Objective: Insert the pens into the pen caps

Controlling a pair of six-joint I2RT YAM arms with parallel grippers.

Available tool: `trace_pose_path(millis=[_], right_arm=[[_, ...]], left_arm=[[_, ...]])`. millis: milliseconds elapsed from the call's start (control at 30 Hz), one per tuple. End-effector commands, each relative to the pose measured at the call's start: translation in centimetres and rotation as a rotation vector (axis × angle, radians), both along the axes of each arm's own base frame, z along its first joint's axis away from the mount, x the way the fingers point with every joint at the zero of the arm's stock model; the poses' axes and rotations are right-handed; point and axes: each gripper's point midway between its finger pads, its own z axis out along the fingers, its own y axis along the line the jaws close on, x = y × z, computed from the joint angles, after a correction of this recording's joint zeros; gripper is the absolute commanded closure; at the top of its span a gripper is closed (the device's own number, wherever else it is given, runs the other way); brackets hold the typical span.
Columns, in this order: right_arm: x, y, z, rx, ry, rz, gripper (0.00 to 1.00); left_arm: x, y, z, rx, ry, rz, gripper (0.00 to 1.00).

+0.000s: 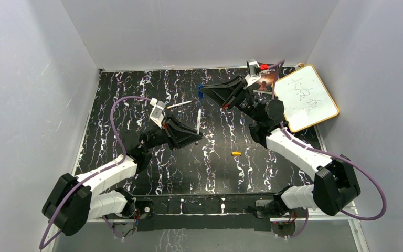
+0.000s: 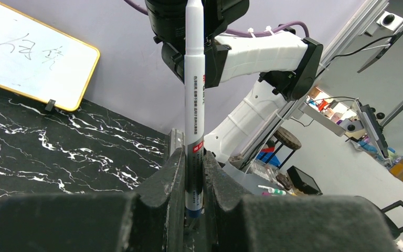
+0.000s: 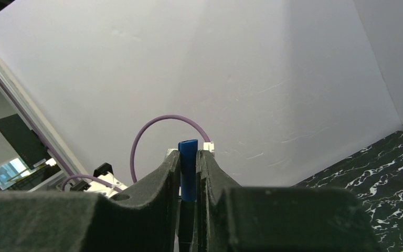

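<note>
My left gripper (image 1: 198,135) is shut on a white pen (image 1: 198,119) with a blue end, holding it upright above the middle of the table. In the left wrist view the pen (image 2: 194,105) rises from between the pads of the gripper (image 2: 193,173). My right gripper (image 1: 205,91) is shut on the blue cap (image 1: 201,90), raised at the back, just beyond the pen's tip. In the right wrist view the cap (image 3: 188,168) stands out of the closed gripper (image 3: 188,164). A second white pen (image 1: 179,105) lies on the table. The orange-yellow cap (image 1: 236,154) lies mid-table. A bit of the green cap shows at the bottom right edge of the right wrist view; the third pen is out of view.
A small whiteboard (image 1: 307,97) with an orange frame leans at the back right; it also shows in the left wrist view (image 2: 26,58). A small device with a red part (image 1: 256,68) is the camera on my right arm's wrist. Grey walls enclose the black marbled table (image 1: 136,89).
</note>
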Motion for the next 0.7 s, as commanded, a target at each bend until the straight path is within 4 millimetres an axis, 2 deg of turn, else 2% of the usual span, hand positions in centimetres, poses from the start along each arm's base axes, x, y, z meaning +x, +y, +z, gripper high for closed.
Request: trace_pose_path(millis=[0, 167, 667], right_arm=[[-2.7, -0.5, 3.1, 0.06, -0.096, 0.04, 1.0], [-3.2, -0.6, 2.9, 0.052, -0.093, 0.043, 1.0], [-3.0, -0.3, 1.8, 0.027, -0.071, 0.04, 1.0]], left_arm=[[-0.4, 0.4, 2.6, -0.05, -0.103, 0.021, 1.0], [-0.4, 0.5, 2.9, -0.041, -0.117, 0.035, 1.0], [-0.6, 0.6, 3.3, -0.044, -0.128, 0.034, 1.0]])
